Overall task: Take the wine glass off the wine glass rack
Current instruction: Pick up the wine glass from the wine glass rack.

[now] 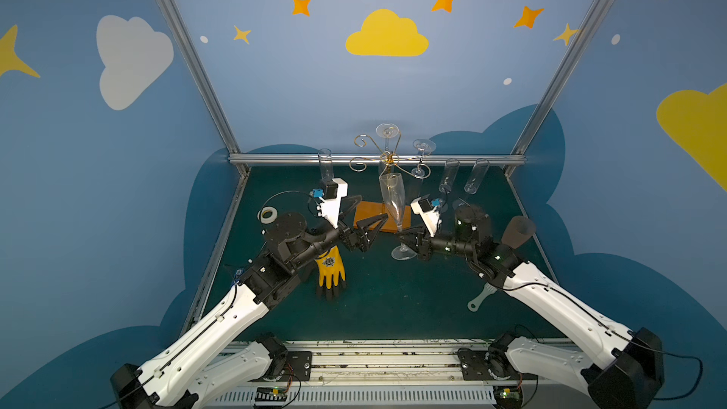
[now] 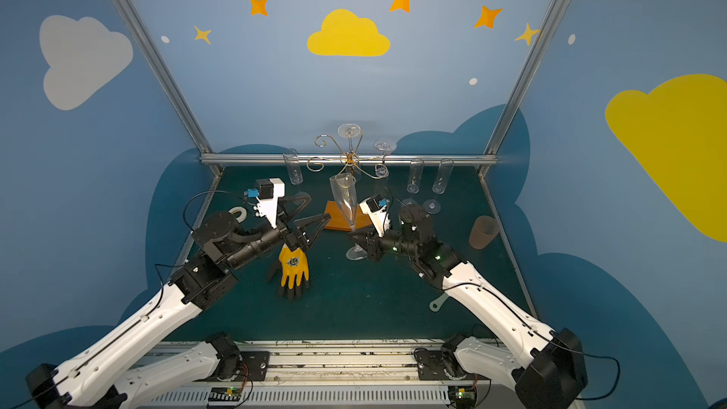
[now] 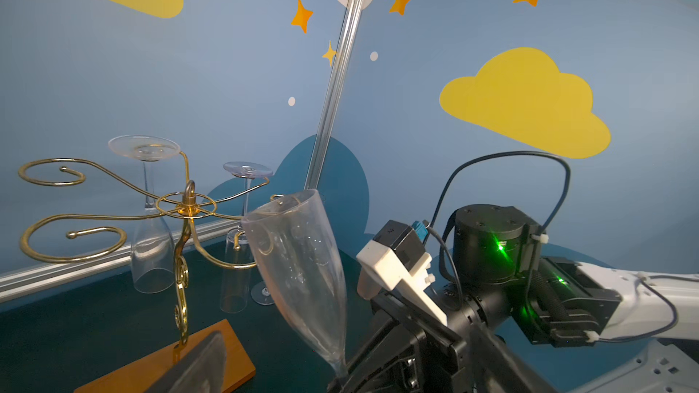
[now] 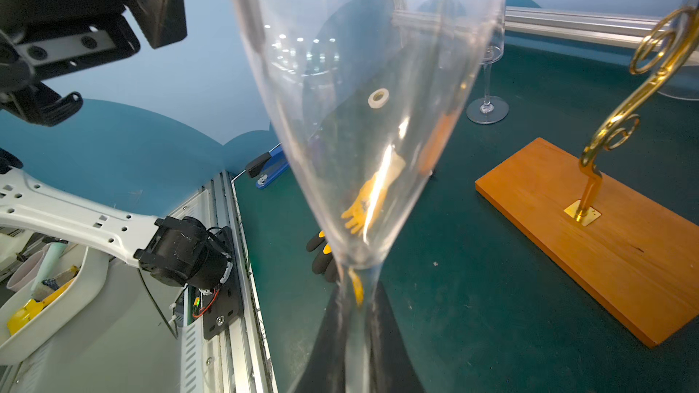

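On the green table [image 1: 393, 308], toward the back, stands one rack [image 1: 387, 159]: a gold wire post with curled arms, fixed to a flat orange base [image 4: 590, 243]. Two hanging glasses [image 1: 387, 130] [image 1: 424, 146] sit bowl down in two of its arms with their feet on top, and the other arms that show carry nothing. One wine glass [image 1: 391, 194], a tall flute, is off the rack. It stands bowl up and a little tilted in front of the post, between the two hands, with its foot [image 1: 403, 252] low over the table; whether the foot touches cannot be told. The right hand [image 1: 407, 236] is clamped on its stem just under the bowl, and the right wrist view shows both dark fingers [image 4: 329, 338] pressed against the stem. The left hand [image 1: 373, 206] holds nothing, its two fingers spread wide, just beside the bowl and apart from it. Three standing glasses wait upright along the back edge, one [image 1: 325, 165] left of the rack and two [image 1: 449, 175] [image 1: 476, 175] to its right. That makes six glasses in all. Also on the table are one yellow glove [image 1: 330, 269], one tape roll [image 1: 268, 214], one brown cup [image 1: 518, 232] and one blue stapler [image 4: 268, 166].
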Robot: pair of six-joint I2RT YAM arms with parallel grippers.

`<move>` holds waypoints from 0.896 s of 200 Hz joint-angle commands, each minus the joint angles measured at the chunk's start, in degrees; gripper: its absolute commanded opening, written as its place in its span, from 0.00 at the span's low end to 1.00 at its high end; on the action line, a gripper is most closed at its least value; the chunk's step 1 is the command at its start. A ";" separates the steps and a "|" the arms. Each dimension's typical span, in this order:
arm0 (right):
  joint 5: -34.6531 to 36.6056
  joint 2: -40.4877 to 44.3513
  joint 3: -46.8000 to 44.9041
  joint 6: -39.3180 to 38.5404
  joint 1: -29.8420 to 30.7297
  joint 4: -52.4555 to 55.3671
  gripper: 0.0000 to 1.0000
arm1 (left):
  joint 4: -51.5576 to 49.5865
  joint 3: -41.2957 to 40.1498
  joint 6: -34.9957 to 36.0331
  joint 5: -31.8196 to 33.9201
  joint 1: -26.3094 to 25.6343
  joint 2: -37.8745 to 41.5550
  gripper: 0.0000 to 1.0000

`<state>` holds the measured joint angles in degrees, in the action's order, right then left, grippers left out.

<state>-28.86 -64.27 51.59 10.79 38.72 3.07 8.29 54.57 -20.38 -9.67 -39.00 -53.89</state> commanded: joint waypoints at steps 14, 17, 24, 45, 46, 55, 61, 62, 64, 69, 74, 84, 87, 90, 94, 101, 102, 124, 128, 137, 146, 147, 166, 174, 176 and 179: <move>-0.10 -0.66 2.35 -1.98 1.23 -3.77 0.00 | 2.80 -1.34 -4.05 -1.06 0.50 0.55 0.98; -0.17 -0.80 2.39 -1.98 1.30 -3.75 0.00 | 2.97 -1.40 -4.19 -1.05 0.52 0.52 0.98; -0.23 -1.07 2.62 -2.01 1.35 -3.85 0.00 | 3.38 -1.64 -4.63 -1.06 0.51 0.38 0.98; -0.81 -1.61 3.03 -2.31 1.70 -4.18 0.00 | 4.17 -1.90 -5.47 -1.31 0.60 0.02 0.98; -0.79 -1.63 3.05 -2.33 1.75 -4.20 0.00 | 4.18 -1.91 -5.51 -1.31 0.60 0.02 0.98; -1.01 -1.65 3.07 -2.57 2.04 -4.50 0.00 | 3.81 -1.92 -5.73 -1.08 0.60 -0.14 0.98; -1.34 -1.65 2.98 -2.82 2.26 -4.73 0.00 | 3.33 -1.99 -6.02 -0.40 0.61 -0.01 0.98; -1.35 -1.65 2.98 -2.94 2.29 -4.73 0.00 | 3.27 -2.00 -6.04 -0.20 0.56 -0.05 0.98; -1.50 -1.67 2.94 -3.02 2.36 -4.87 0.00 | 3.19 -2.00 -6.18 0.11 0.59 0.00 0.98; -1.84 -1.65 2.90 -3.43 2.48 -4.96 0.00 | 2.94 -2.22 -6.51 1.12 0.63 0.05 0.98; -2.10 -1.65 2.82 -3.62 2.63 -5.08 0.00 | 2.97 -2.46 -6.68 2.23 0.57 0.22 0.98; -2.63 -1.69 2.75 -4.09 2.98 -5.14 0.00 | 3.62 -3.00 -6.93 3.53 0.68 0.55 0.98; -2.84 -1.73 2.73 -4.25 3.09 -5.12 0.00 | 3.92 -3.12 -6.87 3.66 0.68 0.64 0.98; -2.98 -1.72 2.72 -4.32 3.11 -5.22 0.00 | 4.17 -3.25 -6.93 3.65 0.80 0.63 0.98; -3.21 -1.73 2.68 -4.44 3.35 -5.22 0.00 | 4.47 -3.36 -7.03 3.69 0.77 0.63 0.98; -3.60 -1.74 2.63 -4.78 3.60 -5.41 0.00 | 4.77 -3.33 -7.24 3.46 0.86 0.55 0.98; -3.63 -1.74 2.63 -4.84 3.66 -5.47 0.00 | 4.74 -3.33 -7.27 3.36 0.86 0.54 0.98; -5.64 -1.74 2.20 -6.81 4.72 -6.71 0.00 | 4.19 -2.63 -7.63 1.85 0.95 -0.44 0.98; -5.84 -1.82 2.12 -7.08 4.98 -7.03 0.00 | 4.13 -2.54 -7.85 1.77 0.96 -0.64 0.97; -6.20 -1.99 1.94 -7.69 5.51 -7.44 0.00 | 4.31 -2.46 -8.08 1.68 0.99 -0.87 0.97; -6.46 -2.20 1.76 -8.50 6.11 -7.75 0.00 | 4.64 -2.50 -8.25 1.70 1.01 -1.11 0.96; -6.47 -2.23 1.76 -8.55 6.20 -7.74 0.00 | 4.68 -2.48 -8.26 1.73 1.02 -1.17 0.96; -6.82 -2.92 1.66 -10.60 7.14 -7.83 0.00 | 5.46 -2.54 -8.51 1.71 1.14 -1.23 0.95; -6.87 -3.20 1.58 -11.00 7.48 -7.83 0.00 | 5.74 -2.62 -8.50 1.69 1.27 -1.22 0.94; -6.83 -3.20 1.58 -11.10 7.61 -7.82 0.00 | 5.83 -2.62 -8.50 1.68 1.23 -1.22 0.94; -6.87 -3.30 1.58 -11.34 7.69 -7.86 0.00 | 5.92 -2.70 -8.53 1.73 1.21 -1.22 0.94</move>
<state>-34.11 -66.74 52.38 2.68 45.36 -1.93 11.38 51.51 -28.42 -7.73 -38.15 -55.22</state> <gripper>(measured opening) 0.092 0.947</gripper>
